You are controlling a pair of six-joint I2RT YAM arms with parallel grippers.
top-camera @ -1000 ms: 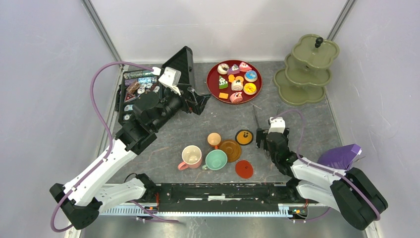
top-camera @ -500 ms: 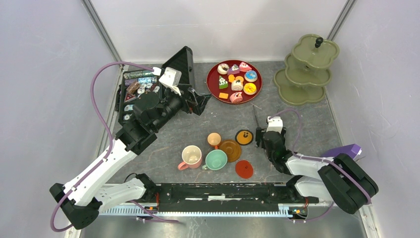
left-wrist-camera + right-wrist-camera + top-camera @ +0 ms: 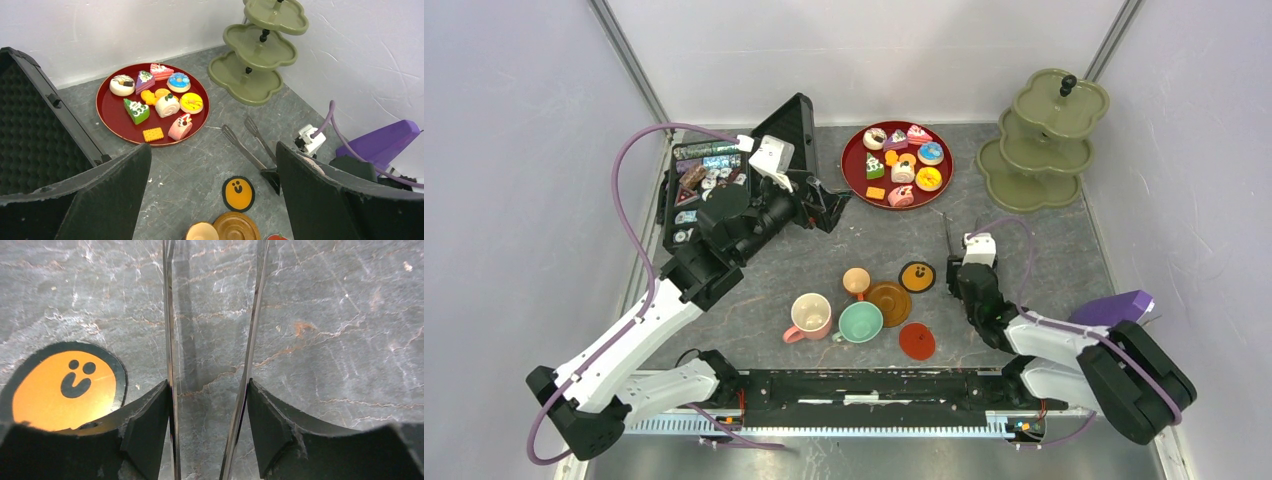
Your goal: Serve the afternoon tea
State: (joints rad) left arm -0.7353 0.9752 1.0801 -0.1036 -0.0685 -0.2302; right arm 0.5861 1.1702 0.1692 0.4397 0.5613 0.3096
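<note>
Right claw (image 3: 207, 385) pinches the tongs (image 3: 168, 315), half-closed — smiley orange saucer (image 3: 65, 385) just left of it.

Three donuts (image 3: 178, 81), three cake slices (image 3: 136, 111) and two rolls (image 3: 167, 106) are counted on one red plate (image 3: 114, 114) at twelve o'clock. Three cups (image 3: 860, 322), three saucers (image 3: 917, 341), one set of tongs (image 3: 240, 145) and one tiered stand (image 3: 245, 82) are seen.

counter (image 3: 325, 315): grey stone-look slab, veined, matt, faintly rough.
tongs (image 3: 230, 135): thin bare metal, polished, bright edges.
right gripper (image 3: 207, 385): black plastic, matt, grainy, ragged edges.
orange saucer (image 3: 65, 385): flat matt face, black rim.
red tray (image 3: 110, 112): glossy, lacquer-like.
tiered stand (image 3: 260, 90): olive plastic, satin.
case lining (image 3: 30, 125): black egg-crate foam.
</note>
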